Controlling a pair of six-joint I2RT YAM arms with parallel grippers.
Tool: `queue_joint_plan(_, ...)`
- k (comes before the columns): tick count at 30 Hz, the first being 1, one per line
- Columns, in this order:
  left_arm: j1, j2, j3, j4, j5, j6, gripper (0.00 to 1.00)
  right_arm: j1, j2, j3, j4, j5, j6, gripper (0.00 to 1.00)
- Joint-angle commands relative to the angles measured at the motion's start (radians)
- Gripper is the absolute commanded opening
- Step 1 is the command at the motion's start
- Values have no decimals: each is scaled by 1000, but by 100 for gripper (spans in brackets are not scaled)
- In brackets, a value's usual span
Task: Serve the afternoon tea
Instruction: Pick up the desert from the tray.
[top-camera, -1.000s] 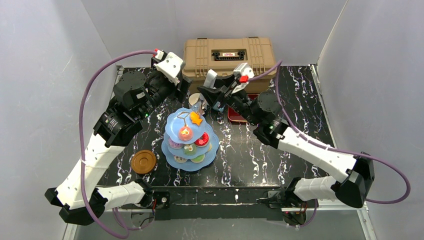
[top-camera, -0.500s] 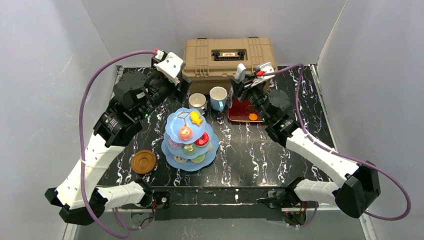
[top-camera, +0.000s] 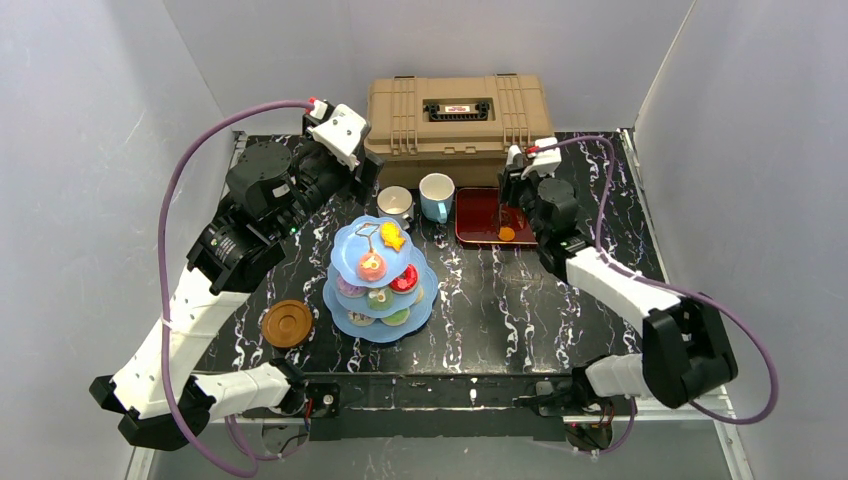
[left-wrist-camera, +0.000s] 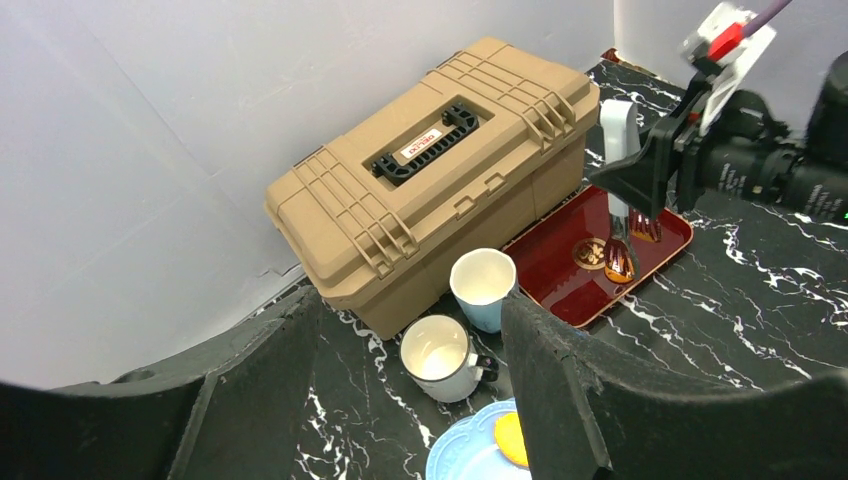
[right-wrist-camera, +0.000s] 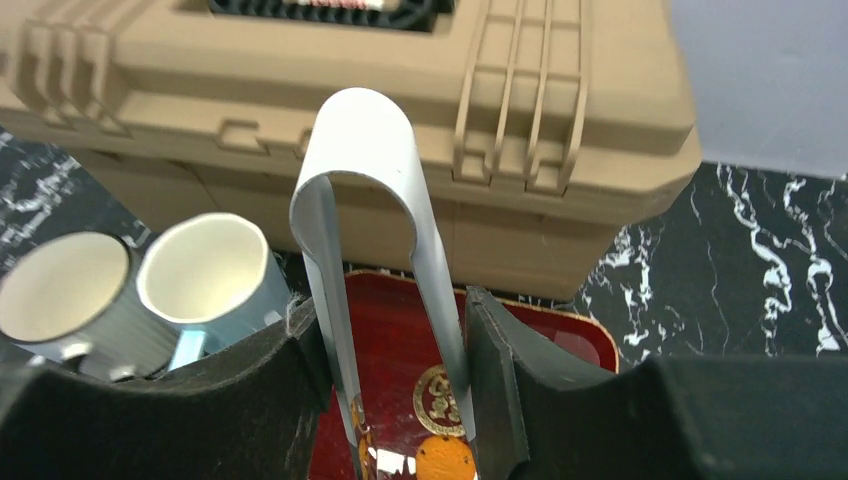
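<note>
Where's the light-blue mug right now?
Top view, far centre: the light-blue mug stands in front of the tan toolbox, between the white mug and the dark-red tray.

Marbled table (top-camera: 500, 300) bears toolbox (top-camera: 455, 112), white mug (top-camera: 395, 205), blue mug (top-camera: 436, 195), red tray (top-camera: 478, 218), cake stand (top-camera: 343, 265), perhaps stacked saucers (top-camera: 287, 323).

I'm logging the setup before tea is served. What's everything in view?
cake stand: 1, light blue, table centre
treats: several, mixed colours, its tiers
loose treat: 1, orange, on tray
white mug: 1, white, before toolbox
blue mug: 1, light blue, right of it
saucer: 1, brown, stand's near left
tray: 1, dark red, right of mugs
tongs: 1, silvery, upright over tray
toolbox: 1, tan, far edge
table: 1, black marbled
left gripper: open, empty, near toolbox
right gripper: shut on tongs
</note>
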Motion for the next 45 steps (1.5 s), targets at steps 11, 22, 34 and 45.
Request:
queue_joint_plan(11, 7, -14, -3, 30, 6, -7, 63, -65, 175, 13, 206, -5, 22, 56)
queue_joint_plan(22, 8, -17, -4, 33, 8, -4, 63, -70, 227, 5, 231, -33, 57, 57)
queue_joint_plan(34, 10, -16, 0, 32, 9, -11, 62, -70, 199, -35, 189, -21, 25, 56)
queue_joint_plan(45, 10, -6, 4, 39, 21, -18, 61, -70, 107, -88, 125, -7, 22, 54)
